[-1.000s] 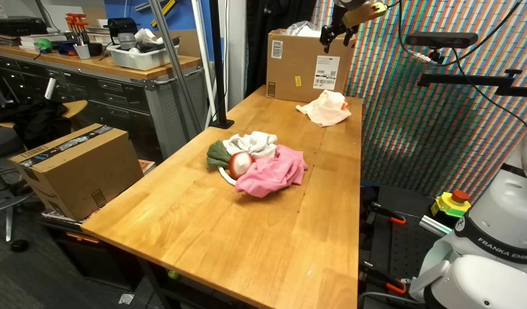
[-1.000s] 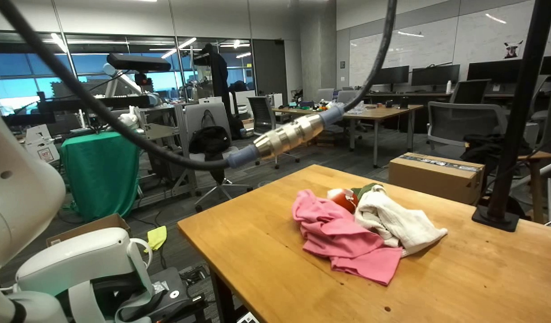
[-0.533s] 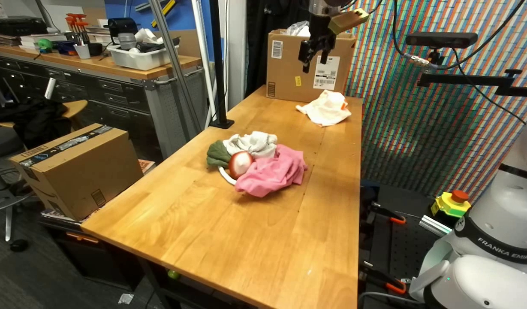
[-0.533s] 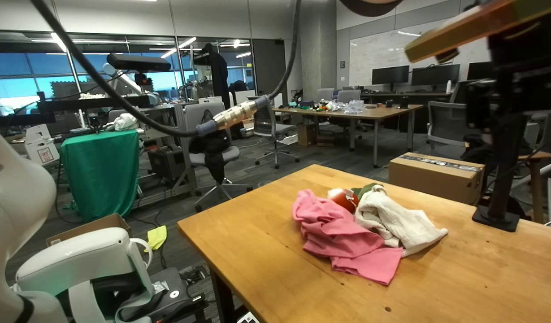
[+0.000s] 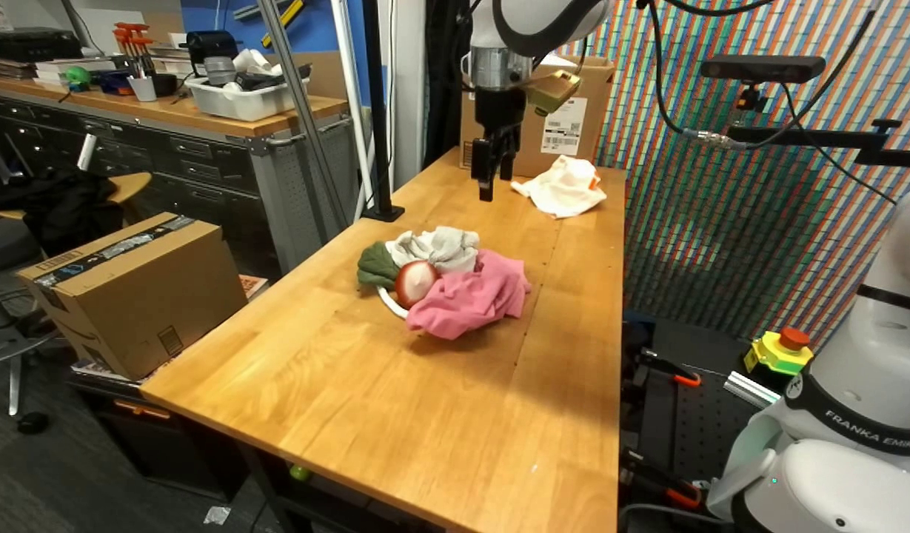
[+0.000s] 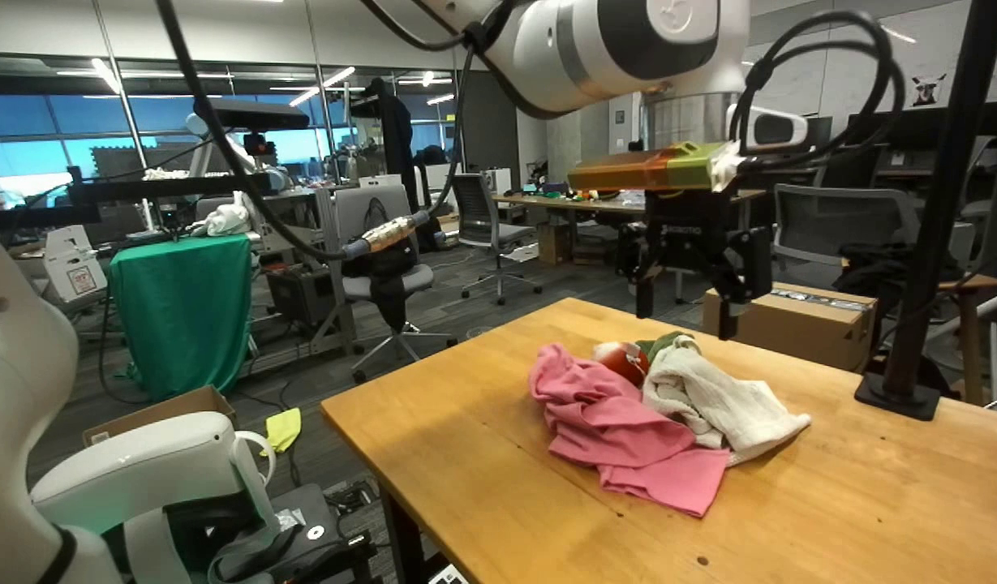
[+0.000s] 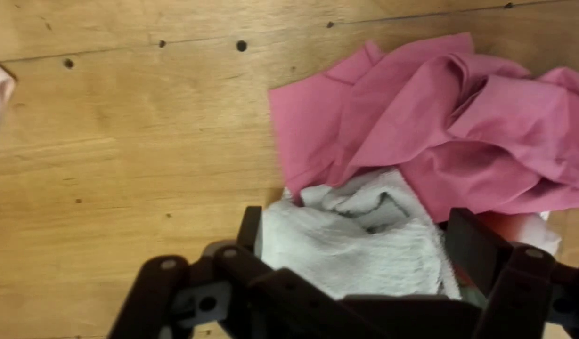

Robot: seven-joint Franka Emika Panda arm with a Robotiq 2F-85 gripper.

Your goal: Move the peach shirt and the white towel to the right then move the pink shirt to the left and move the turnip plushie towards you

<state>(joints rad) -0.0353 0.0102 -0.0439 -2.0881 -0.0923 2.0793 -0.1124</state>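
Brings gripper [image 6: 685, 320] lower than a moment ago, spread wide and holding nothing; hovers over white towel [image 7: 355, 249], bunched against pink shirt [image 6: 612, 428] and turnip plushie [image 5: 415, 283], well apart from peach shirt [image 5: 560, 189].

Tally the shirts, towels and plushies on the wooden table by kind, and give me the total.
Shirts: 2 (peach shirt, pink shirt)
Towels: 1 (white towel)
Plushies: 1 (turnip plushie)
Total: 4
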